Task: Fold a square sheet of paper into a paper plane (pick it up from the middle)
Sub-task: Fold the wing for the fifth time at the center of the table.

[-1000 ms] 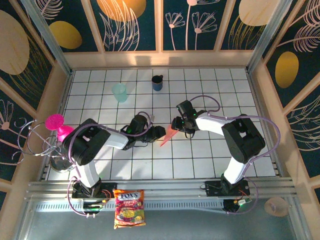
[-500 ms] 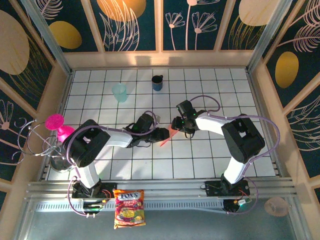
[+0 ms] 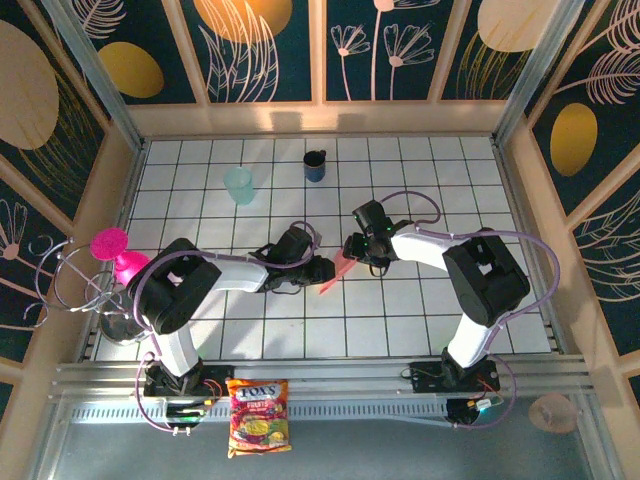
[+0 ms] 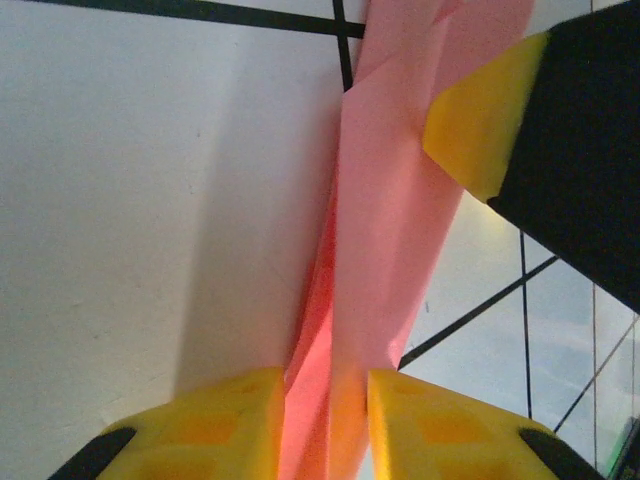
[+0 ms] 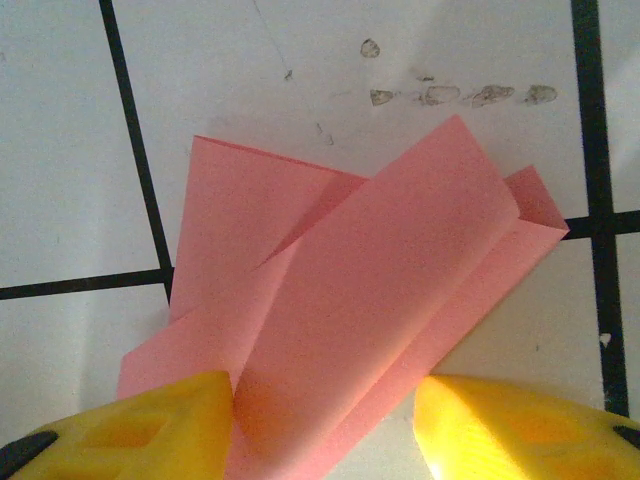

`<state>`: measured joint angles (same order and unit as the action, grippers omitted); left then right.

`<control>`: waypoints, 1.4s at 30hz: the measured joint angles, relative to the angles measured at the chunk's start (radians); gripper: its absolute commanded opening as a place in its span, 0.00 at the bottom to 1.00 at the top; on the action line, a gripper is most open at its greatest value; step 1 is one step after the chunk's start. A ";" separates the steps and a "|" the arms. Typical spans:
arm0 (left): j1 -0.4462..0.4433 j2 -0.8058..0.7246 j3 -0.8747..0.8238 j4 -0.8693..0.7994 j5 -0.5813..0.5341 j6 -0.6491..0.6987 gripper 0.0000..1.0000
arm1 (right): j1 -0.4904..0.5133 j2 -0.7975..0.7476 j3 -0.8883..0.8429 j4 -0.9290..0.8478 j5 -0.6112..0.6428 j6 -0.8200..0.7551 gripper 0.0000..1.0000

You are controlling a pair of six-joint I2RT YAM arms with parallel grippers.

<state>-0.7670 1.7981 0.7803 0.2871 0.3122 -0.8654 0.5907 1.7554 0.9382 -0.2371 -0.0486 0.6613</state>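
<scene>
The paper plane (image 3: 336, 274) is a narrow salmon-pink folded dart lying on the white tiled table between my two grippers. In the left wrist view its creased body (image 4: 390, 230) runs down between my yellow fingertips, and the left gripper (image 4: 325, 400) is closing on its near end, with both pads against the paper. My right gripper (image 5: 325, 400) is open and straddles the other end of the plane (image 5: 360, 300), whose loose flaps fan out. Its left finger touches the paper and its right finger stands clear. One of the right gripper's fingertips (image 4: 480, 120) rests on the plane from above.
A teal cup (image 3: 239, 185) and a dark blue mug (image 3: 315, 165) stand at the back of the table. A magenta goblet (image 3: 118, 252) and a wire rack (image 3: 80, 290) sit at the left edge. A snack bag (image 3: 258, 415) lies on the front rail.
My left gripper has turned a little at the plane's tip and narrowed its jaws onto the paper. The right gripper has stayed where it was.
</scene>
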 measured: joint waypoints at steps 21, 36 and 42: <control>-0.002 0.022 0.051 -0.085 -0.010 0.014 0.25 | -0.002 -0.023 -0.005 0.000 0.001 0.002 0.53; -0.002 0.029 0.075 -0.125 -0.010 0.033 0.25 | -0.010 -0.325 -0.108 0.174 -0.108 0.028 0.40; -0.002 0.030 0.077 -0.127 -0.010 0.035 0.25 | -0.008 -0.229 -0.121 0.259 -0.201 0.033 0.32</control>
<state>-0.7689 1.8278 0.8570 0.1596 0.3027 -0.8303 0.5823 1.5261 0.8177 0.0219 -0.2493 0.6945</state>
